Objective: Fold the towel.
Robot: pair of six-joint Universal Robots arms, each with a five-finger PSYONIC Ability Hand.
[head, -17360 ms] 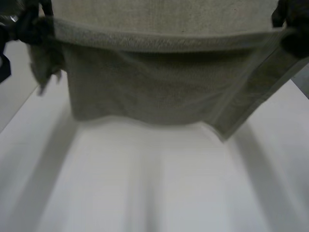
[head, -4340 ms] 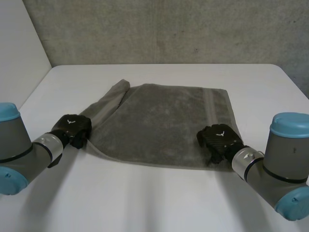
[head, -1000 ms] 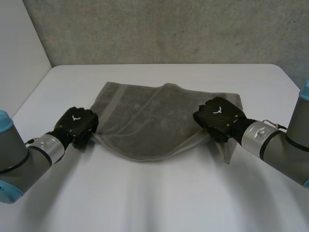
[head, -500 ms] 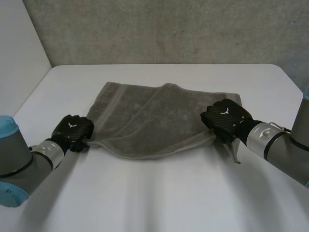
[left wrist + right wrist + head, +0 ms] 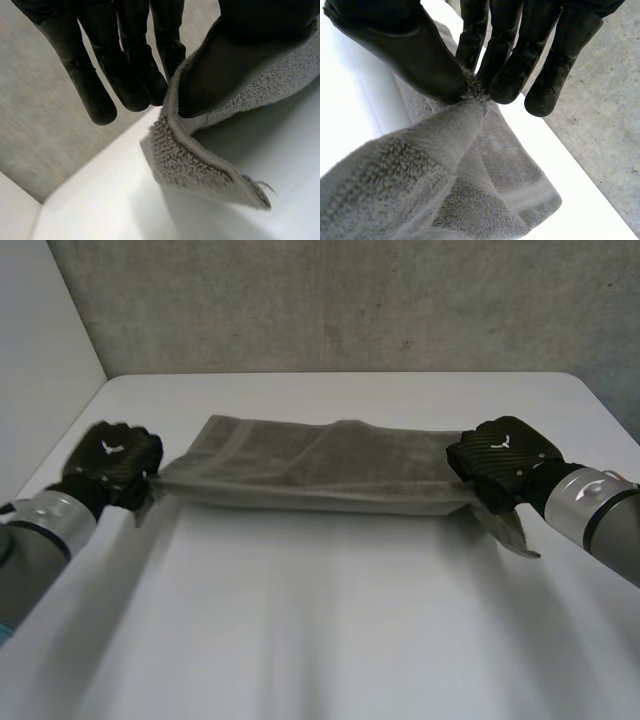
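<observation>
The grey towel (image 5: 320, 465) is stretched into a long band across the far half of the white table (image 5: 320, 620). My left hand (image 5: 108, 462) pinches its left end between thumb and fingers; in the left wrist view the towel edge (image 5: 200, 165) hangs from under the thumb of the left hand (image 5: 215, 65). My right hand (image 5: 500, 462) grips the right end, and a corner of towel droops below it onto the table. In the right wrist view the towel (image 5: 420, 190) is pinched between the thumb and fingers of the right hand (image 5: 420, 55).
A grey concrete wall (image 5: 350, 300) stands behind the table's far edge. A white panel (image 5: 40, 340) borders the table at the left. The table's near half lies in front of the towel.
Both hands have moved apart and away from me, pulling the sagging towel taut into a flat band. The left hand has kept its hold on the left end.
</observation>
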